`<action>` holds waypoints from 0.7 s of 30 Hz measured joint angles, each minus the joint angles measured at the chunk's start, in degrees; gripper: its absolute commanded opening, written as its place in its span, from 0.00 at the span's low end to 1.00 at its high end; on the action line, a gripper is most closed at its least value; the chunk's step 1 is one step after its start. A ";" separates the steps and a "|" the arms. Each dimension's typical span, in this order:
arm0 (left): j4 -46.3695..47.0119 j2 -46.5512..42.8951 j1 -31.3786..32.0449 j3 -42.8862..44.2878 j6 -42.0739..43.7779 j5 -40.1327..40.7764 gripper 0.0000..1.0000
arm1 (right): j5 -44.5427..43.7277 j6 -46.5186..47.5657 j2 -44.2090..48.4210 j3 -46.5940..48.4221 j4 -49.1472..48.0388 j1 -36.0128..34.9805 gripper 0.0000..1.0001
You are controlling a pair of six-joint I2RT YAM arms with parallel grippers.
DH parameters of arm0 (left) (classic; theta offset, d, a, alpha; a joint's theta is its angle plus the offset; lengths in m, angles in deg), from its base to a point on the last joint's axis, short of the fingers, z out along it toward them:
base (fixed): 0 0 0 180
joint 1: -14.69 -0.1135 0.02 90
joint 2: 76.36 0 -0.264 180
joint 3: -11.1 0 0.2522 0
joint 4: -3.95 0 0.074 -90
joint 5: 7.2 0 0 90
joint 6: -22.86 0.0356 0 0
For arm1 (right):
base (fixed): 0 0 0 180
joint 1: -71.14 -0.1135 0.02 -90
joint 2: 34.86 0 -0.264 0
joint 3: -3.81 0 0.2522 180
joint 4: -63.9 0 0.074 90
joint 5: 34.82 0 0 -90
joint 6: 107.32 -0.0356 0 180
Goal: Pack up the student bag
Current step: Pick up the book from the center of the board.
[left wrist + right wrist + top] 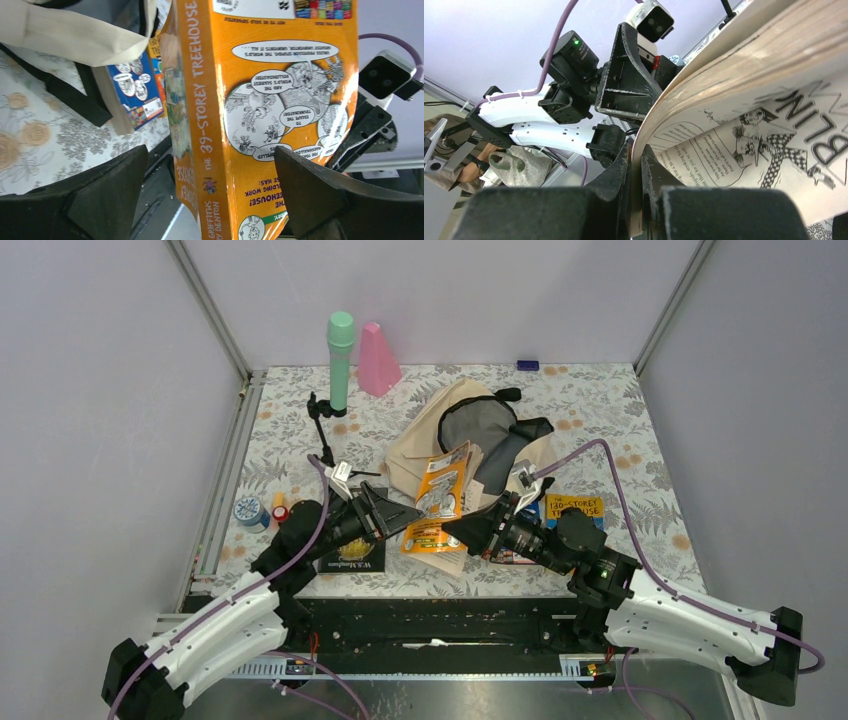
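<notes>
Pinching one edge of an orange paperback (744, 100), the right hand (636, 172) is clamped narrow on it and holds it up, its pages fanned open. The left hand (210, 187) stands wide, one finger on either side of the book's spine. The student bag (425, 445) lies on the table (620, 410) at twelve o'clock from the paperback, its mouth open and grey lining showing. A second book (573, 508) lies flat at three o'clock.

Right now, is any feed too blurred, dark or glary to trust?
Top external: even light, soft shadows, sharp throughout. Left wrist: orange book crisp, slight sheen on its cover, left gripper dark and soft-edged. Right wrist: print readable, right gripper a dark near blur along the bottom.
</notes>
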 measured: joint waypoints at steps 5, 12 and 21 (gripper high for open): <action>6.71 1.70 0.00 -2.16 -4.44 -2.86 0.92 | 0.35 -0.04 0.00 0.00 -0.87 0.00 0.00; 14.05 3.23 -0.04 -3.58 -9.25 -5.35 0.77 | 0.81 -0.04 0.00 0.00 -2.62 0.00 0.00; 17.00 3.96 -0.50 -4.02 -11.43 -7.06 0.31 | 1.05 -0.55 -0.13 -1.73 -4.55 0.00 0.00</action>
